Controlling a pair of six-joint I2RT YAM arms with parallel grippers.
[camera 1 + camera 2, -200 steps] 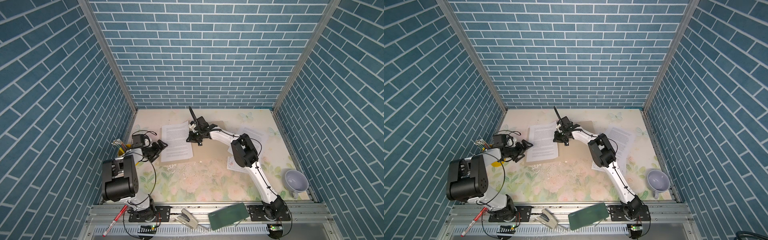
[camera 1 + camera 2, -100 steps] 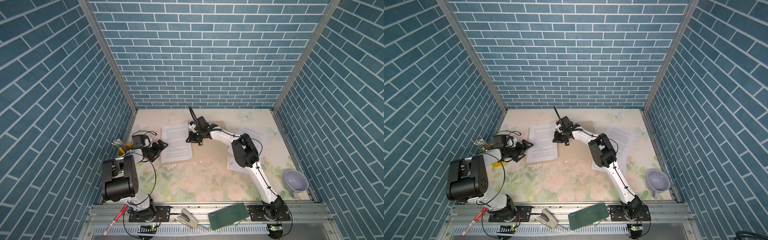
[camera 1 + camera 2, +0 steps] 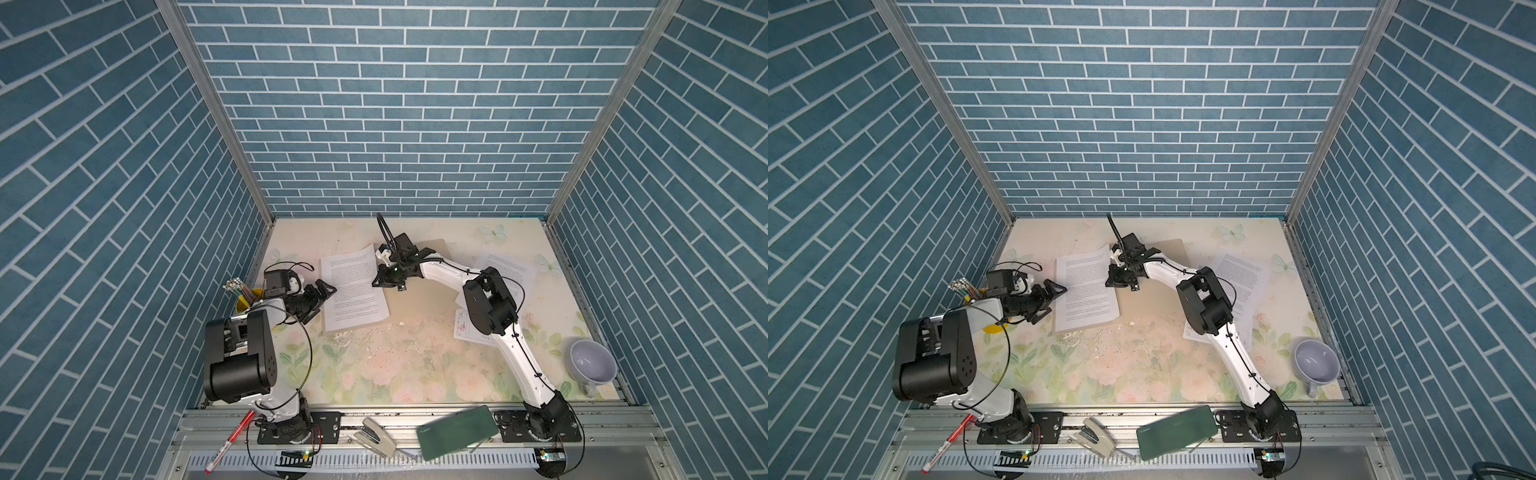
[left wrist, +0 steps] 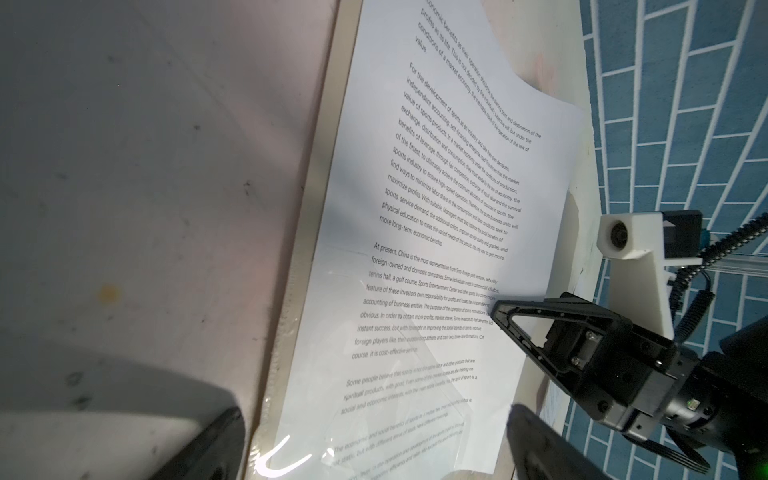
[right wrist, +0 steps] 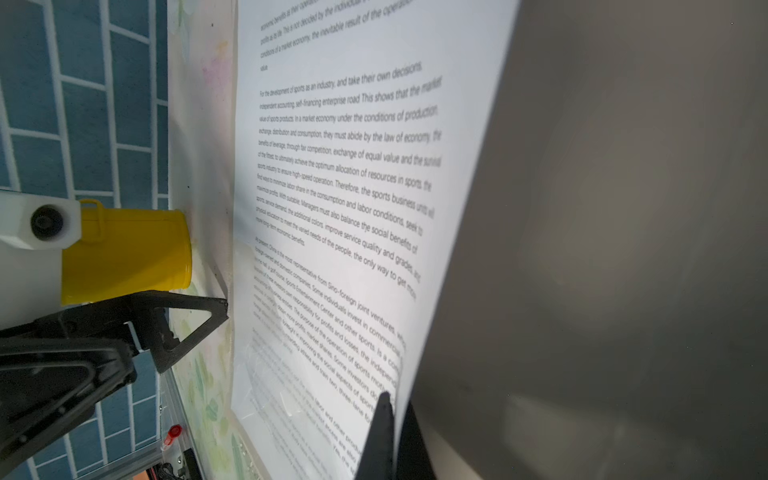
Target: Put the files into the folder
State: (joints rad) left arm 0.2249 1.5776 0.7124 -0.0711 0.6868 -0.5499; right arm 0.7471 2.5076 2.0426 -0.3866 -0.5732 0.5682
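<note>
One printed sheet [image 3: 353,291] lies on the open tan folder [image 3: 419,303], its edge pinched by the right gripper [image 5: 388,411]. The left gripper [image 3: 327,290], jaws spread, hovers just beside the folder. A second text sheet [image 3: 509,270] and a drawing sheet [image 3: 465,332] lie beside the folder, not yet filed.

the left arm [image 3: 245,345] sits folded at the near left, its left gripper [image 3: 322,302] pointing right with jaws spread wide. the right arm [image 3: 515,353] stretches far and leftward, its right gripper [image 3: 380,281] pinched tight on the edge of a printed sheet [image 3: 353,291].
</note>
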